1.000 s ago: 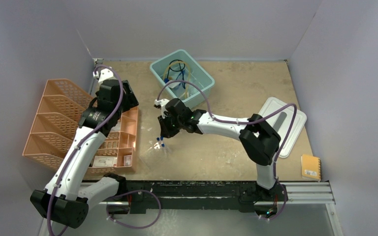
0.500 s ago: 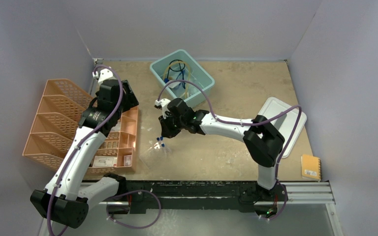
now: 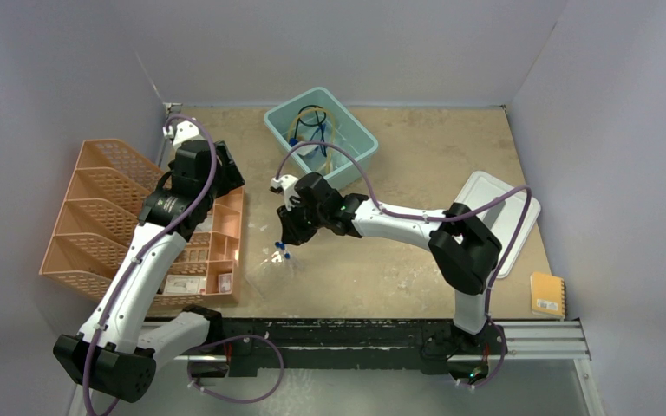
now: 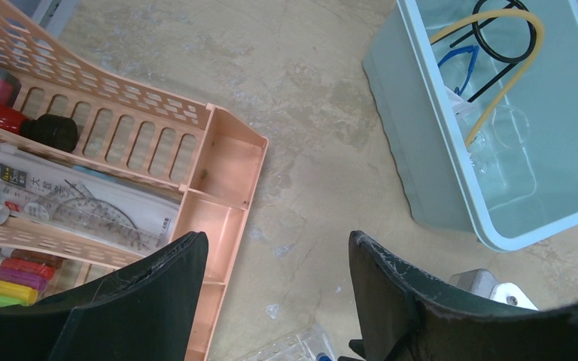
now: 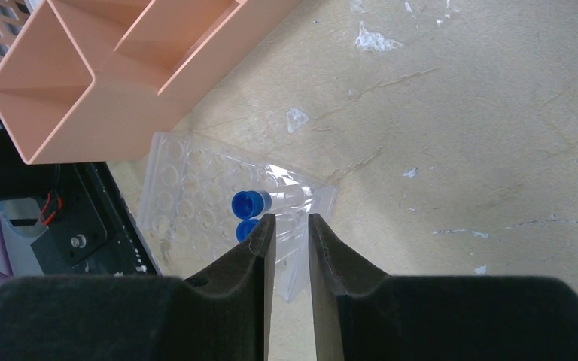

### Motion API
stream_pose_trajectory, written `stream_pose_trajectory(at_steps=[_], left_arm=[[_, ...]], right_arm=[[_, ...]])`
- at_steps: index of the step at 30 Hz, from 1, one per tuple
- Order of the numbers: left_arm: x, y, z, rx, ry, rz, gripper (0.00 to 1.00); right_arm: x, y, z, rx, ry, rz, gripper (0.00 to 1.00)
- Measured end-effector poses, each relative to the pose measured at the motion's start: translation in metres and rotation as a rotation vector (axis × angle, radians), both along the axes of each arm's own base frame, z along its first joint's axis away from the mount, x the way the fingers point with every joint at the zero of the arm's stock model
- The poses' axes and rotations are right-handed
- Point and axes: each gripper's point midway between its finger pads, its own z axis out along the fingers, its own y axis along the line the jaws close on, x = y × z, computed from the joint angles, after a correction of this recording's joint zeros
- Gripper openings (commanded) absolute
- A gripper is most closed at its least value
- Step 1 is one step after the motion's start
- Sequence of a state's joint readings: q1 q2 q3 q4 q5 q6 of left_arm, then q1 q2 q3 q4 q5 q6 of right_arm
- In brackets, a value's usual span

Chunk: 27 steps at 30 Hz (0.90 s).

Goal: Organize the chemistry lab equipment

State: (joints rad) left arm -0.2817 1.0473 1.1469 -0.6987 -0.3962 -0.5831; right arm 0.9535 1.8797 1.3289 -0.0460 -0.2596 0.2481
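**Top external:** The left arm's end effector (image 3: 228, 176) hangs over the far corner of the orange mesh file organizer (image 3: 108, 217) at the left edge of the desk (image 3: 434, 147). The right end effector (image 3: 287, 238) points down just above two blue-capped tubes (image 3: 281, 252) on a clear rack (image 3: 270, 265), which lies near the organizer's front corner. A teal plastic bin (image 3: 357, 163) stands at the back, and its pale grey lid (image 3: 512, 227) lies well apart on the right.

**Left wrist:** The end effector (image 4: 275, 239) has its fingers spread wide above bare desk, between the organizer (image 4: 226, 162) and the bin (image 4: 414, 150). Inside the bin lie amber rubber tubing (image 4: 524, 63), a black wire ring stand (image 4: 477, 31) and blue-framed safety glasses (image 4: 459, 57).

**Right wrist:** The end effector (image 5: 290, 222) has its fingers drawn nearly together with a thin slit between them. Their tips hover above the tubes (image 5: 248, 204) lying on the rack (image 5: 173, 180). They do not pinch the nearer tube.
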Motion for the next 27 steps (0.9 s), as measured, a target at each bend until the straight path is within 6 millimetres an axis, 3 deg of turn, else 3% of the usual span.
stream_pose_trajectory(at_steps=[18,21,27], left_arm=[[0.000,0.000,0.000,0.000,0.001,0.000,0.68],[0.000,0.000,0.000,0.001,0.001,0.000,0.68],[-0.001,0.000,0.000,0.000,0.001,-0.001,0.67]], right_arm=[[-0.004,-0.006,0.004,0.003,-0.015,0.020,0.25],[-0.002,-0.011,0.020,0.024,-0.040,-0.022,0.27],[0.014,-0.025,0.073,0.104,-0.147,-0.163,0.34]])
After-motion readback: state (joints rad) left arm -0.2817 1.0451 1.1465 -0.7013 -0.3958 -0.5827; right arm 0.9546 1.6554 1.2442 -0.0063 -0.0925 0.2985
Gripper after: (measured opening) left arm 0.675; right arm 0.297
